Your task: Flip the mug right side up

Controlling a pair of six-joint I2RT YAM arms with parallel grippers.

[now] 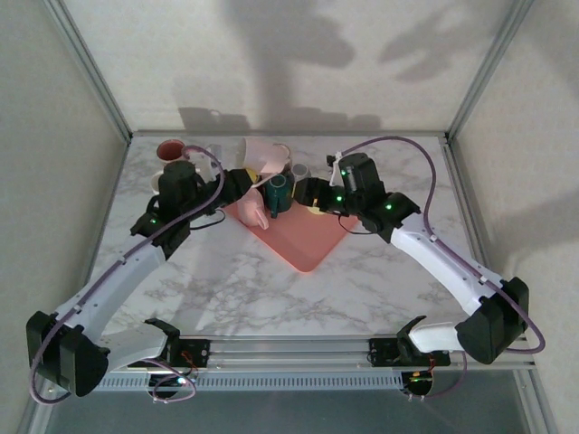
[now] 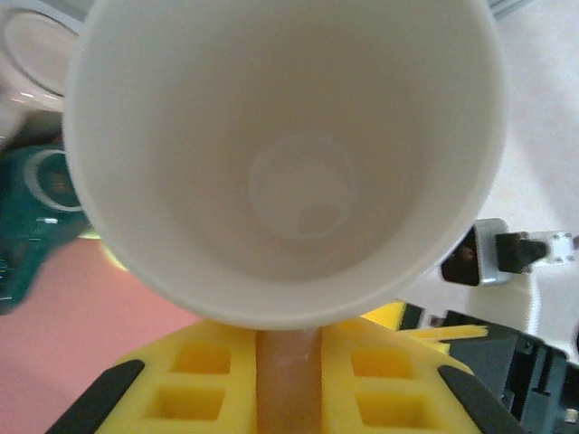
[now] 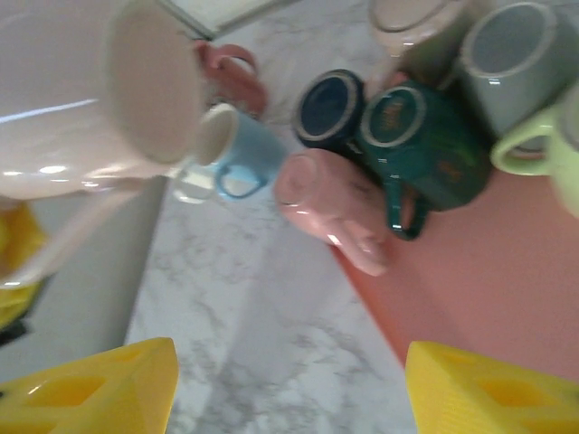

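We see left gripper clamped on the pale mug handle; right gripper gapes wide, its wrist view catching 1 pink mug toppled ahead, beside green mug

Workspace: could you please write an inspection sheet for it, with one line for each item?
Surface: marble table with a pink mat in the middle.
Job's things: pale mug, held with its mouth toward the left wrist camera.
Clutter: pink mug on its side and dark green mug upside down, among others, at the mat's far corner.
Grippers: left gripper shut on the pale mug; right gripper open, empty.
Cables: purple cable along each arm.
Surroundings: pale walls, metal frame.
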